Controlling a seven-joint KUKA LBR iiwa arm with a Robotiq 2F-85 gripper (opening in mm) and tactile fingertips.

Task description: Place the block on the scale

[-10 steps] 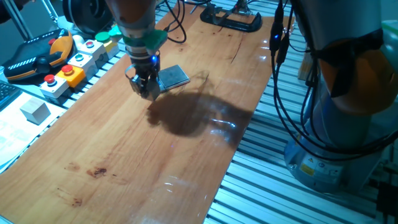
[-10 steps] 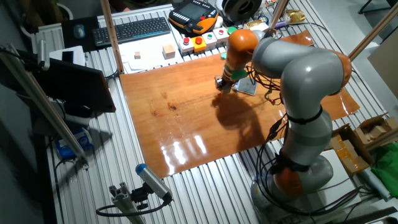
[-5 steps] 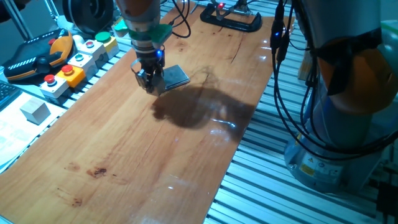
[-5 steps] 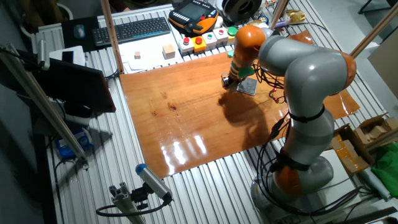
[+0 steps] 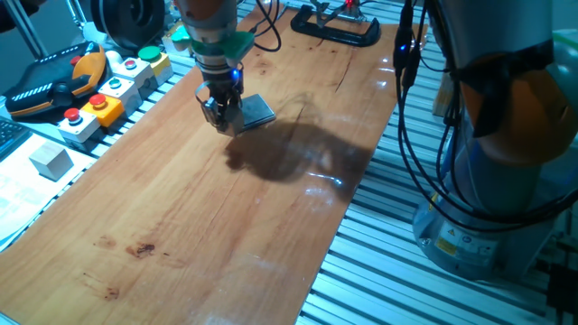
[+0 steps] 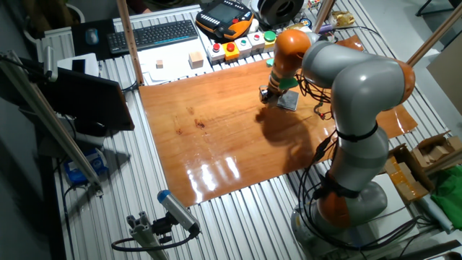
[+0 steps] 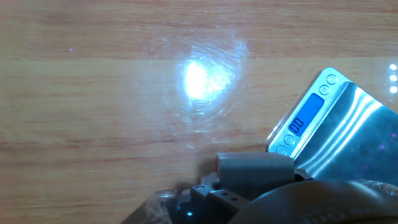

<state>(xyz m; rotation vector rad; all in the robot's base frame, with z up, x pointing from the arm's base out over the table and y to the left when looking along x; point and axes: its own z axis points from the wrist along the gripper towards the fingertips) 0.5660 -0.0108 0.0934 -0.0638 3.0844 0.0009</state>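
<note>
Your gripper (image 5: pixel 222 120) hung closed around the block (image 7: pixel 255 172), just at the scale's (image 7: pixel 339 135) eight o'clock corner

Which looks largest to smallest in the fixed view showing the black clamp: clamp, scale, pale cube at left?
Black clamp largest. Scale and pale cube look alike: the pincer covers part of the scale, and the cube sits nearer the camera.

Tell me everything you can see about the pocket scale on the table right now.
The scale is thin, flat and rectangular, with a silver-grey frame, a shiny metallic plate, a lit blue display and small round buttons at one end. It lies flat on the wooden table, angled to its edges. The gripper hangs at its display end; contact is unclear.
</note>
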